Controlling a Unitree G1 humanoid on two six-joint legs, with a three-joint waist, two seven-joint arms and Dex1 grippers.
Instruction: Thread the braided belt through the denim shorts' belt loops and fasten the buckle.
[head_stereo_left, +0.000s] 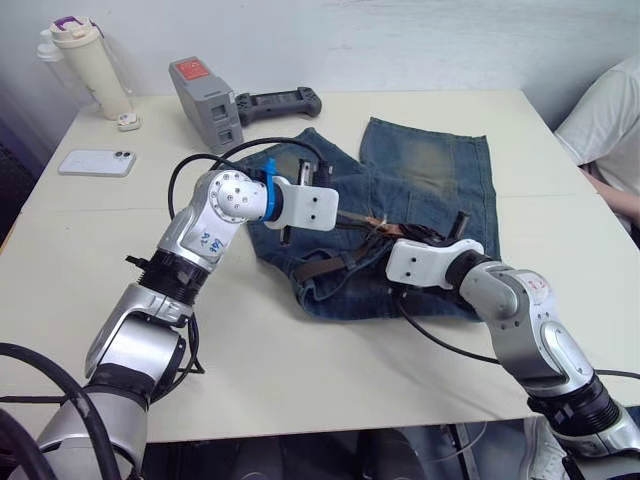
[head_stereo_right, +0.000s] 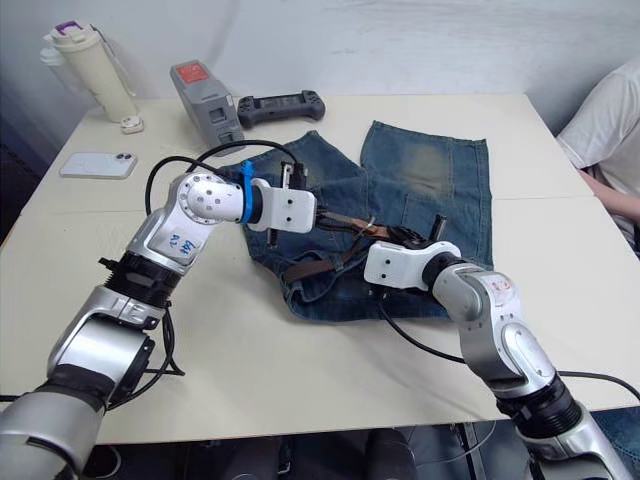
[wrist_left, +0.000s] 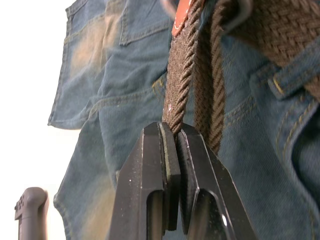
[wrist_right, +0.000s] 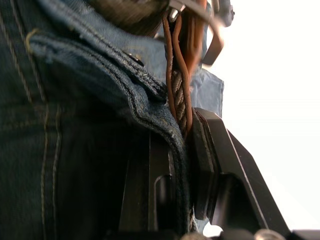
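White table (head_stereo_left: 420, 340) carries the denim shorts (head_stereo_left: 430, 165), legs pointing away, waistband bunched toward the robot between both grippers. Braided belt (wrist_left: 182, 75) runs along the waistband, passing under a belt loop (wrist_left: 295, 70). Left gripper (wrist_left: 172, 131): jaws closed on the belt's woven strap. Right gripper (wrist_right: 187, 132): jaws clamped on the waistband edge together with the belt's tan leather end; the buckle (wrist_right: 212, 30) sits just beyond its fingertips.

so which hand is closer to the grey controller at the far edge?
Left. The left hand is over the denim shorts just in front of the grey controller; the right hand sits further toward the table's near-right side.
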